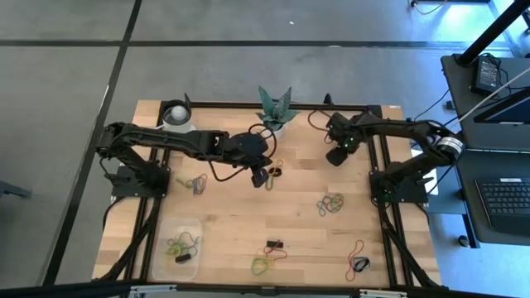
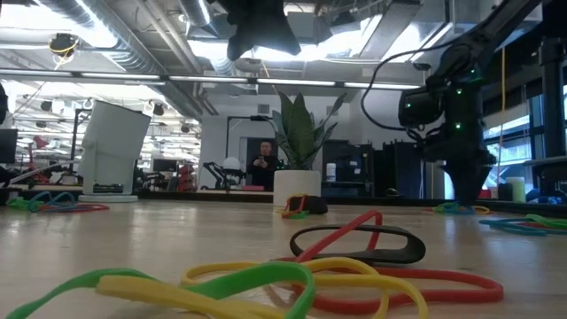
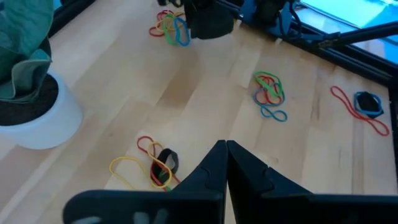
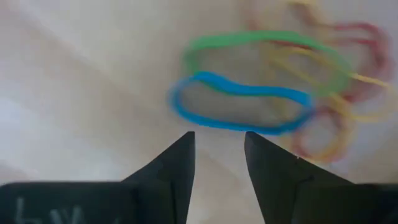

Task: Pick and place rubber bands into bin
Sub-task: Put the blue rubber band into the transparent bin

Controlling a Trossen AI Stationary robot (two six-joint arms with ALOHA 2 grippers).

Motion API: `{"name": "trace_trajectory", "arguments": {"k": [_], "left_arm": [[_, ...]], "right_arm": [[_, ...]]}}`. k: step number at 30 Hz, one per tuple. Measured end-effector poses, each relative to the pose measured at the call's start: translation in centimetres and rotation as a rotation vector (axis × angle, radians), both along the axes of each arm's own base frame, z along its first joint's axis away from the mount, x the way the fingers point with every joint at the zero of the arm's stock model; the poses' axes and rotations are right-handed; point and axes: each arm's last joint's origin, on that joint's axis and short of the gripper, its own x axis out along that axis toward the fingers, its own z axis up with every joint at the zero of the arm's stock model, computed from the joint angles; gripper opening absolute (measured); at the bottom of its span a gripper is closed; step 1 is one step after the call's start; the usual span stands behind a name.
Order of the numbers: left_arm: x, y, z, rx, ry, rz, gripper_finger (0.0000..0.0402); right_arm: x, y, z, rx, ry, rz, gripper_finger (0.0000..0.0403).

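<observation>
Rubber bands lie in loose heaps on the wooden table: one [image 1: 331, 203] right of centre, others [image 1: 263, 265] [image 1: 358, 258] near the front edge, one [image 1: 196, 184] at the left. The clear bin [image 1: 178, 247] stands at the front left with some bands in it. My right gripper [image 4: 217, 134] points down, open, just above a heap of blue, green, red and yellow bands [image 4: 249, 99] at the far right, touching none. My left gripper [image 3: 225, 146] hangs shut and empty over the table's middle, above a red, yellow and black heap [image 3: 155, 165].
A potted plant [image 1: 276, 112] and a white cup [image 1: 176, 116] stand along the far edge. A small black piece [image 1: 275, 244] lies among bands at the front centre. Bare wood shows between the heaps in the middle of the table.
</observation>
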Motion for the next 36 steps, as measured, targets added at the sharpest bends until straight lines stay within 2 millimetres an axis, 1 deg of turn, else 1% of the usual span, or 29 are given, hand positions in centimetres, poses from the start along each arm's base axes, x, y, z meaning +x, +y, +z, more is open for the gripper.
{"name": "trace_trajectory", "arguments": {"k": [3,5,7,13,21,31,36], "left_arm": [[0.0,0.0,0.0,0.021,0.004,-0.018,0.0003],[0.0,0.0,0.0,0.028,0.006,-0.024,0.0003],[0.0,0.0,0.0,0.028,0.006,-0.025,0.0003],[0.0,0.0,0.0,0.028,0.008,-0.025,0.0003],[0.0,0.0,0.0,0.021,0.007,-0.020,0.0003],[0.0,0.1,0.0,0.021,0.005,-0.018,0.0003],[0.0,0.1,0.0,0.024,0.005,-0.018,0.0003]], "right_arm": [[0.8,0.5,-0.4,0.016,-0.008,0.087,0.0133],[1.3,0.8,-0.5,-0.004,-0.004,0.195,0.0126],[1.7,1.1,-0.8,-0.030,0.018,0.244,0.0119],[2.6,1.3,-1.3,-0.068,0.034,0.312,0.0109],[2.8,1.1,-2.2,-0.057,0.074,0.386,0.0106],[3.2,1.7,-2.1,-0.099,0.086,0.479,0.0058],[3.3,1.9,-2.1,-0.110,0.087,0.538,0.0051]]}}
